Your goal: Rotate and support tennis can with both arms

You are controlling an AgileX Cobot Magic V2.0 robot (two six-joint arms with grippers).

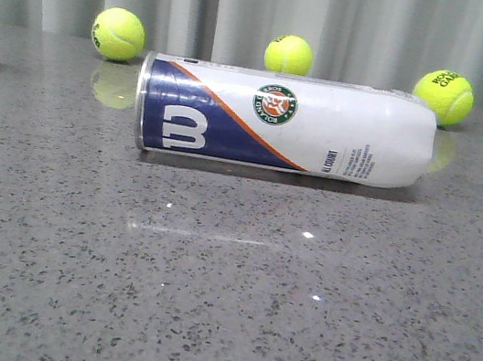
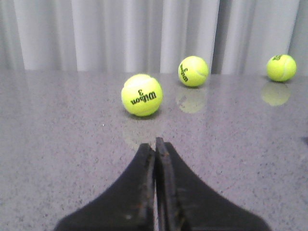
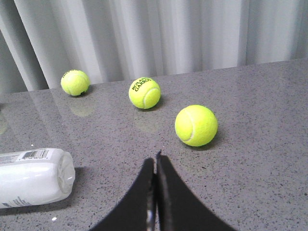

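Tennis can [image 1: 286,122] lies flat on its side on the grey speckled tabletop [image 1: 220,307], stretched across the middle, well back from the near edge. Its silver rim [image 1: 142,99] and navy section with the white "W" [image 1: 183,128] point toward the left edge, the rounded white end toward the right, and the round green-orange emblem [image 1: 275,105] faces the camera. Nothing is touching it.

Left hand [image 2: 156,142] is clenched, fingers pressed together with nothing between them, hovering over bare tabletop. Just beyond it sits a yellow-green ball marked Wilson 3 [image 2: 142,95], then two more farther back toward the curtain [image 2: 120,33].

Right hand [image 3: 156,159] is clenched too, empty, the can's white end off to one side of it and clear of the fingers. A plain ball [image 3: 196,125] sits nearest, a Roland Garros ball [image 3: 144,93] behind it, another [image 3: 75,82] farther still by the far edge.
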